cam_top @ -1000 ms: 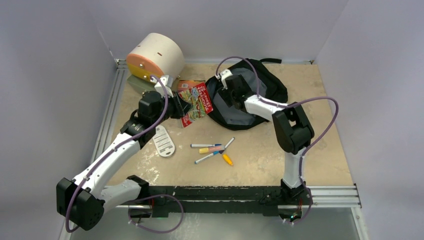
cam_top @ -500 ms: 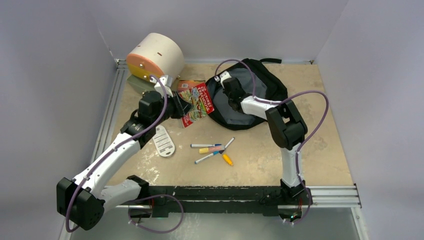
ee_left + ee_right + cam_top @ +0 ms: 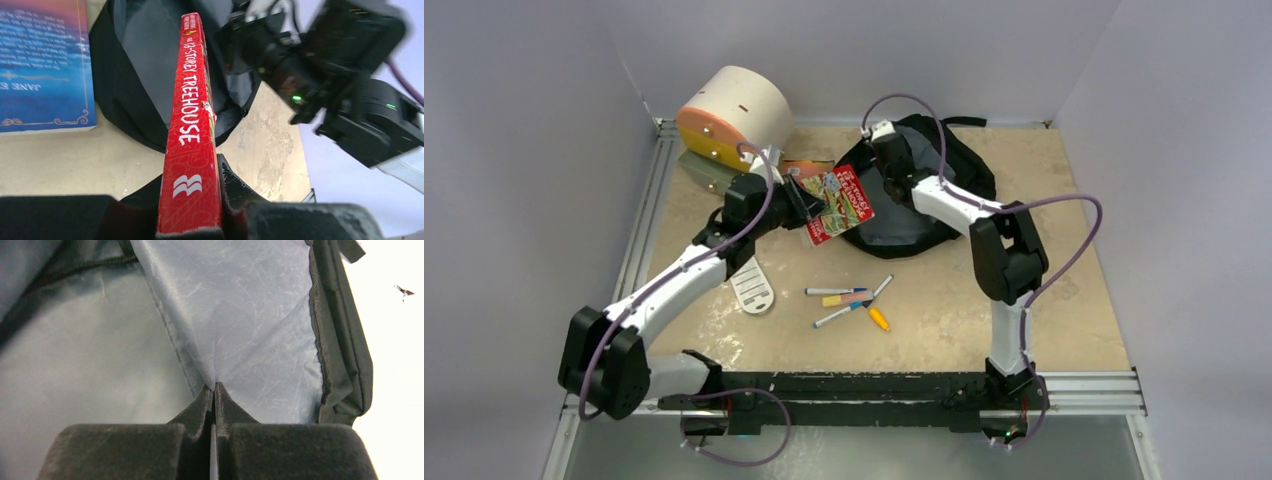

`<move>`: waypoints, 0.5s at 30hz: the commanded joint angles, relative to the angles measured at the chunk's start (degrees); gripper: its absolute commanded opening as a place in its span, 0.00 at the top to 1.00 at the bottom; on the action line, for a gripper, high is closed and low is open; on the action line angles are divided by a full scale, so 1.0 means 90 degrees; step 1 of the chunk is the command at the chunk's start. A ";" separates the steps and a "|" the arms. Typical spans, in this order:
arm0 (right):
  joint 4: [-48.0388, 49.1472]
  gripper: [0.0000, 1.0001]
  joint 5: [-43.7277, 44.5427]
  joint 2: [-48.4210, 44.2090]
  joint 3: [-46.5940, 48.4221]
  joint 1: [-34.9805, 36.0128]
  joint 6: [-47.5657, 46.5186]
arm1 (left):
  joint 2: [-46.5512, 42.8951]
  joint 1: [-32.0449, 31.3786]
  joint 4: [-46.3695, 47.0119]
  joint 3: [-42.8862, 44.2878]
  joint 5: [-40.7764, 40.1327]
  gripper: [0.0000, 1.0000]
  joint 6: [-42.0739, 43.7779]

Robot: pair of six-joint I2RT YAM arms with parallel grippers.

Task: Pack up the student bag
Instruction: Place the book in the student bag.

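**Right gripper pinches the lining, left grips a red book**

The student bag (image 3: 972,178) lies at the far middle of the table (image 3: 944,330), its mouth gaping toward the left and its grey lining showing. The right gripper (image 3: 214,386) is closed tight on a fold of that lining just inside the black rim (the fabric puckers to a peak between the tips). Just beside the bag's mouth, the left gripper (image 3: 192,200) clamps one end of a red book (image 3: 192,115). Its jaws stand only as far apart as the book is thick, and the spine faces the wrist camera. The book's far end reaches over the opening. A blue book (image 3: 42,65) lies flat just left of the bag. Nearer the arms lie a scatter of markers (image 3: 854,300) and a white oval tag (image 3: 752,282). A cream-and-orange cylindrical box (image 3: 729,115) sits in the far left corner.
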 commanded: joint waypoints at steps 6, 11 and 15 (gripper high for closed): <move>-0.0291 1.00 -0.0541 -0.1062 0.0498 -0.0045 0.0867 | 0.1222 -0.0029 0.1807 0.0670 0.0347 1.00 -0.0937; -0.0301 1.00 -0.0629 -0.1326 0.0379 -0.0045 0.0900 | 0.1998 -0.0029 0.2541 0.1031 0.0609 1.00 -0.1239; -0.0192 1.00 -0.0676 -0.1500 0.0208 -0.0045 0.0974 | 0.2671 -0.0060 0.2935 0.1403 0.0810 1.00 -0.1670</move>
